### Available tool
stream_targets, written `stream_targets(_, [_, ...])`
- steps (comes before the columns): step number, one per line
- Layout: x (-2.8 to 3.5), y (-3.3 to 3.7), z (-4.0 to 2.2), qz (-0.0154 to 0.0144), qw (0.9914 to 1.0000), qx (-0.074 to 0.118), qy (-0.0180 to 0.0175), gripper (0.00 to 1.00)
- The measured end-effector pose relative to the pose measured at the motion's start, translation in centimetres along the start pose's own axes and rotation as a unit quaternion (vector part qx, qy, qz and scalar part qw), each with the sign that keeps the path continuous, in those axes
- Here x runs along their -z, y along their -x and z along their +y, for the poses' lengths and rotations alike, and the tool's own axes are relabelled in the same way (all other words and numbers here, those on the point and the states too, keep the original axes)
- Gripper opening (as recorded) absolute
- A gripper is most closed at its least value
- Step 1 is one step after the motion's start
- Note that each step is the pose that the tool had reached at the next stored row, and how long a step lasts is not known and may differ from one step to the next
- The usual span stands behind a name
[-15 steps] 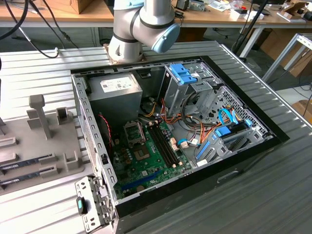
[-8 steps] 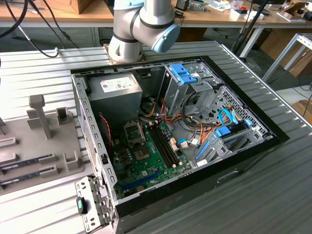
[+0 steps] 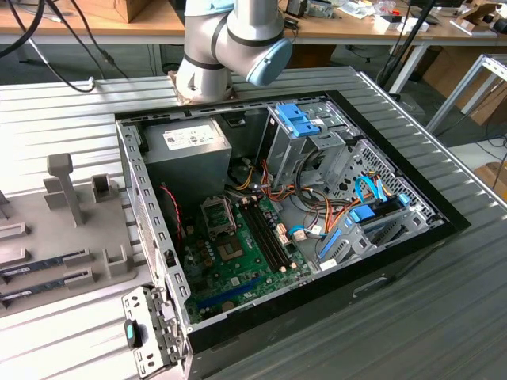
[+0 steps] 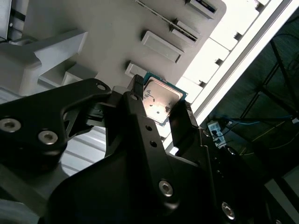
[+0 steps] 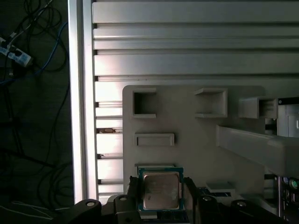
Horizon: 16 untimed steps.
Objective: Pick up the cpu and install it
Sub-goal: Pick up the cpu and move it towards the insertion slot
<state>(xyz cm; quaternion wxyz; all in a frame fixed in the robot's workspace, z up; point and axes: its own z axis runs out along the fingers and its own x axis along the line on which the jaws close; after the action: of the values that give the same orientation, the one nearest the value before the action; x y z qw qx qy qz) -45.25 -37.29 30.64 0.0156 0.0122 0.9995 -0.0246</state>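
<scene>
First wrist view: cpu (image 5: 160, 190) between fingers (image 5: 190, 198)

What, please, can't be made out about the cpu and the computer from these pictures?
The cpu: two edges are hidden behind the claw in both wrist views.
The motherboard socket: too small in the exterior view to tell whether its pins are straight.
The memory sticks: cut off by the exterior view's left edge.
</scene>
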Motion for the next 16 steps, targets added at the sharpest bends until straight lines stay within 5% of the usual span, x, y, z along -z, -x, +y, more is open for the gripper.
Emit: stream_targets(16, [1.54, 0.05, -0.07, 0.0000, 1.00000, 0.000, 0.0002, 0.47])
